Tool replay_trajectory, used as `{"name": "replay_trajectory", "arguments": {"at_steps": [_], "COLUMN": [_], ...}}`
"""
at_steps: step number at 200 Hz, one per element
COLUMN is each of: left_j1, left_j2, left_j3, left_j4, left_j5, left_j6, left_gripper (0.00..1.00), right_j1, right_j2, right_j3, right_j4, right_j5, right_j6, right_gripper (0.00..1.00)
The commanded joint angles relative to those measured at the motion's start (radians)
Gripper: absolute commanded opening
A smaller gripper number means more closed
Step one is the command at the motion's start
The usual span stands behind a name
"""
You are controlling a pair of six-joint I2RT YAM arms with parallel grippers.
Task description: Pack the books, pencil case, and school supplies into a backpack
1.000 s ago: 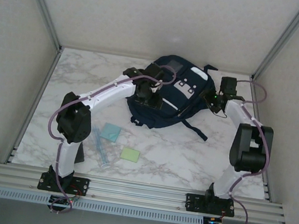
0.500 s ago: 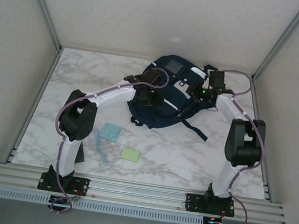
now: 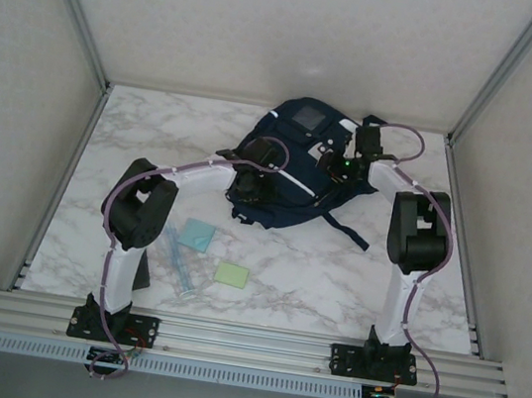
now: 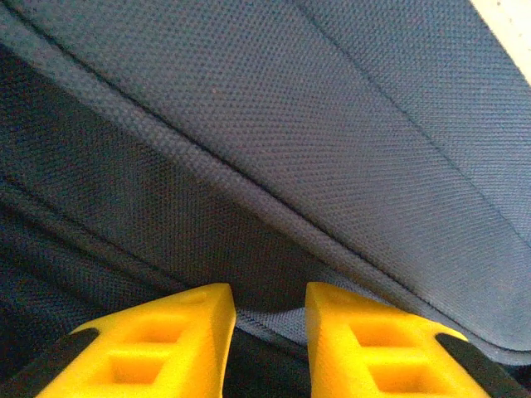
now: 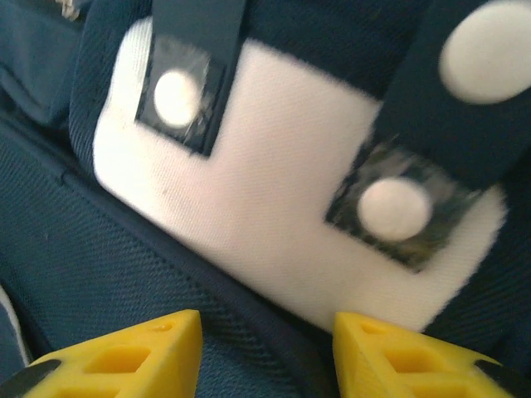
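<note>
Top external view, nearest the arm bases: the thin pale-blue sticks point(image 3: 179, 264) lie loose on the marble table point(image 3: 352, 292). The pale-green pad point(image 3: 231, 274) is just beside them and the light-blue pad point(image 3: 198, 235) a little farther in, all well short of the bag. These look light and flat. The pads likely need a pinch at an edge, and the sticks may skid or roll on the smooth top, so a grip across their middle seems safest. Beyond them, at the middle of the table, the backpack point(image 3: 290, 205) lies flat with its front up, and both arms reach onto it. It is soft woven cloth that will sag and bunch rather than lift as one piece, so the firmer holds are seams, piping and tabs. In the left wrist view the left gripper point(image 4: 270, 290) sits low on the navy cloth with its yellow fingers point(image 4: 178, 332) close together and a ridge of seam lying in the gap. Whether that ridge is actually clamped I cannot tell. Farther back, in the right wrist view, the right gripper point(image 5: 267, 319) is spread wide with nothing caught in it, hanging just over the white tab point(image 5: 274, 207) of the front pocket and its two round snaps. That tab looks stiffer than the cloth around it — a fair place to take hold and steady the bag while its mouth is opened.
</note>
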Motion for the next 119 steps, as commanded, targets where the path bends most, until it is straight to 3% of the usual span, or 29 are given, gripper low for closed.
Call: {"name": "replay_trajectory", "arguments": {"at_steps": [1, 24, 47, 81, 119], "left_j1": [0.058, 0.087, 0.104, 0.103, 0.072], "left_j2": [0.029, 0.029, 0.033, -0.043, -0.205], "left_j3": [-0.032, -0.007, 0.039, 0.089, 0.092], "left_j4": [-0.035, -0.035, -0.062, -0.155, -0.237], "left_j5": [-0.097, -0.124, -0.129, -0.073, 0.009], "left_j6": [0.036, 0.079, 0.130, 0.179, 0.194], "left_gripper": [0.31, 0.34, 0.41, 0.59, 0.64], "right_j1": [0.066, 0.085, 0.094, 0.095, 0.088], "right_j2": [-0.029, -0.040, -0.034, -0.123, -0.236], "right_j3": [-0.060, -0.097, -0.072, -0.023, 0.081], "right_j4": [-0.047, -0.032, -0.030, 0.005, -0.019], "right_j5": [-0.059, -0.080, -0.121, -0.116, -0.019], "right_j6": [0.001, 0.020, 0.030, 0.115, 0.195], "right_gripper": [0.45, 0.34, 0.00, 0.00, 0.00]}}
